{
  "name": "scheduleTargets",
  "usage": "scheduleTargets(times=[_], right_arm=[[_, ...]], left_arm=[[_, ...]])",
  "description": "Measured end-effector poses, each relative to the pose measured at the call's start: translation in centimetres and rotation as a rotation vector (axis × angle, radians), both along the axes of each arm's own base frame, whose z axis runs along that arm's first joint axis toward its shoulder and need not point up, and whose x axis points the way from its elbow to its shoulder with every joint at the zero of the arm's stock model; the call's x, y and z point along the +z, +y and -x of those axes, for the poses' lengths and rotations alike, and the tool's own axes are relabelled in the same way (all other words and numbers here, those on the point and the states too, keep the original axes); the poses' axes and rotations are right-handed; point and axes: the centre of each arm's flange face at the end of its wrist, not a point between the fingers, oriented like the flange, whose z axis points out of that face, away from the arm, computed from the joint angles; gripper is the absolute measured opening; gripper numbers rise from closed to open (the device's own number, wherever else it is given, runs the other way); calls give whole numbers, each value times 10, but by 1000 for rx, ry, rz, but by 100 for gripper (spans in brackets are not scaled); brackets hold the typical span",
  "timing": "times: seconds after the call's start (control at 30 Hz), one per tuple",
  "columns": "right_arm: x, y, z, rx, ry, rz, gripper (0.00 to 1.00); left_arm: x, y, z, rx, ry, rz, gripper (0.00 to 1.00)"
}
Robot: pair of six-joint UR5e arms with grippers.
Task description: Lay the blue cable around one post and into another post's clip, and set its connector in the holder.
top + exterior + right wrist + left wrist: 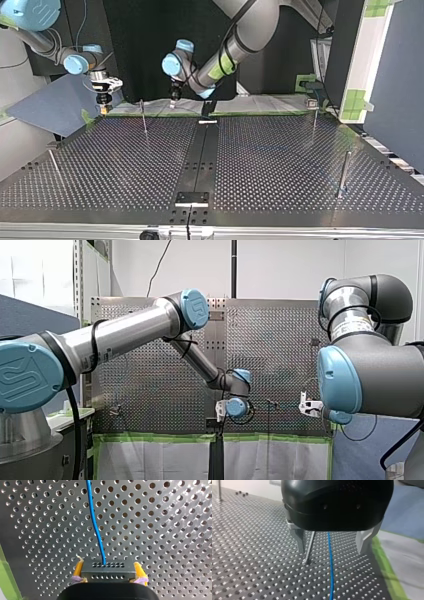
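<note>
In the left wrist view my left gripper [331, 551] stands open, its metal fingers [299, 540] wide apart just above the perforated table. The blue cable [330, 557] runs between them, touching neither. A thin metal post [309, 546] stands close beside one finger. In the right wrist view my right gripper [108, 563] is shut on the black connector [107, 572], with yellow pads on both sides. The blue cable [95, 525] leaves the connector and runs ahead over the plate. In the top view my right gripper [103, 106] hangs at the far left edge and my left gripper [173, 101] near a post [144, 117].
More thin posts stand on the table at the top view's right [344, 172], far right [315, 122] and left [55, 165]. A black plate with a white strip [192, 198] sits at the near middle. Green tape [387, 567] marks the table edge beside my left gripper.
</note>
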Motion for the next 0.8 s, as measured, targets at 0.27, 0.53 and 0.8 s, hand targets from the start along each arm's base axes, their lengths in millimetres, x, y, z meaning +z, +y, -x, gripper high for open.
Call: scheduleTargets(times=[0.27, 0.53, 0.8], right_arm=[[0, 0, 0, 0, 0, 2, 0], [0, 0, -1, 6, 0, 0, 0], [-1, 1, -1, 11, -1, -1, 0]], left_arm=[[-3, -11, 24, -43, 18, -91, 100], [-1, -28, 44, -97, 15, -93, 100], [16, -41, 54, -114, -1, -67, 100]])
